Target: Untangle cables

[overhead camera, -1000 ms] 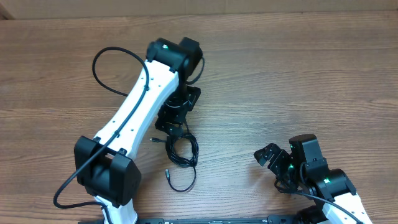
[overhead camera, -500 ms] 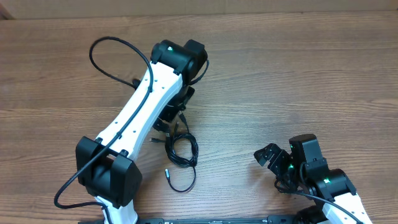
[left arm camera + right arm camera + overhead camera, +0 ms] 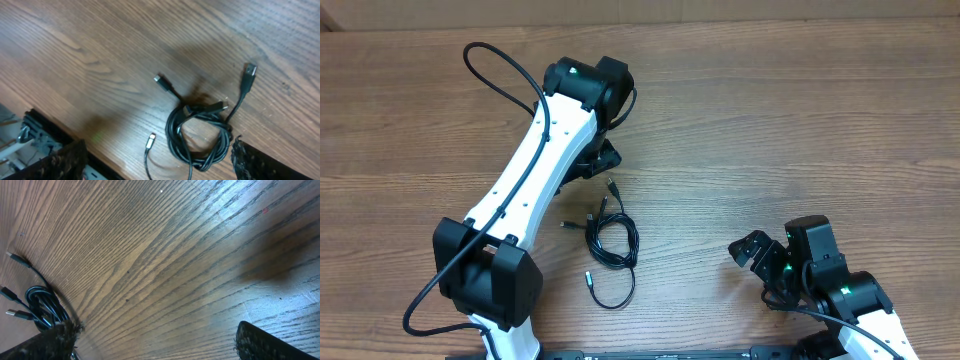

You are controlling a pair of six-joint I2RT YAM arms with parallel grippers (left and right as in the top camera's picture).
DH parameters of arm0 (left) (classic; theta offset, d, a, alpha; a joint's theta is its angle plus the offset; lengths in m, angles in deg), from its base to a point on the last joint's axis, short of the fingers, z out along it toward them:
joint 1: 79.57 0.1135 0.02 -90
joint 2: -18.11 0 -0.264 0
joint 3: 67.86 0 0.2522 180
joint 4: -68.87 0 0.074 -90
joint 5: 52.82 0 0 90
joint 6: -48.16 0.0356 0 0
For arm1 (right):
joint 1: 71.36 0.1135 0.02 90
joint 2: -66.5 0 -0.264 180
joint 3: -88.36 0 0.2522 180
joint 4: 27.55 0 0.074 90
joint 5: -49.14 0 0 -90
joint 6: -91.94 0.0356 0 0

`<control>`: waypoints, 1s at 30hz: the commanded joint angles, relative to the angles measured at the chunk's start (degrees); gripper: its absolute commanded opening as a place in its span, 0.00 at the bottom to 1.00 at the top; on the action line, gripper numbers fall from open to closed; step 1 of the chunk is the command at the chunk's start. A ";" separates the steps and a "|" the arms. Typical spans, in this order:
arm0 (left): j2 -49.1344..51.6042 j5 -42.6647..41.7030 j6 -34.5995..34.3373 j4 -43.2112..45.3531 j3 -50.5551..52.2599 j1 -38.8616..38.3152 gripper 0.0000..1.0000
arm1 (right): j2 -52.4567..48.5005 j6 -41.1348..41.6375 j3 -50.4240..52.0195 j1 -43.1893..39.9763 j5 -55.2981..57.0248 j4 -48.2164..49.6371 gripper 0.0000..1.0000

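The cables (image 3: 611, 241) are two thin black cords coiled together on the wooden table, with plug ends sticking out above and a loose loop trailing below. They also show in the left wrist view (image 3: 200, 135) and at the left edge of the right wrist view (image 3: 42, 305). My left gripper (image 3: 595, 163) hangs above the table just up-left of the bundle, open and empty; its two fingertips frame the coil in the left wrist view (image 3: 157, 162). My right gripper (image 3: 750, 250) rests open and empty at the lower right, well clear of the cables.
The left arm's thick black wiring (image 3: 495, 75) loops over the table at the upper left. The table's front edge and a dark base rail (image 3: 640, 353) run along the bottom.
My left gripper has shifted sideways above the table and drawn back up-left, leaving the cords on the table with the plug ends uncovered. The right arm has not moved.
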 commanded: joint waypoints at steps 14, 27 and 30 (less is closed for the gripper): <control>-28.39 9.40 -6.36 2.54 12.48 -2.32 1.00 | 0.46 -0.04 -0.39 -0.37 0.35 0.35 1.00; -35.32 -18.18 -5.42 33.86 52.50 -3.04 0.98 | 0.46 -0.04 -0.39 -0.37 0.35 0.35 1.00; -33.94 -17.94 -5.27 34.51 52.87 -4.50 0.96 | 0.46 -0.04 -0.39 -0.37 0.35 0.35 1.00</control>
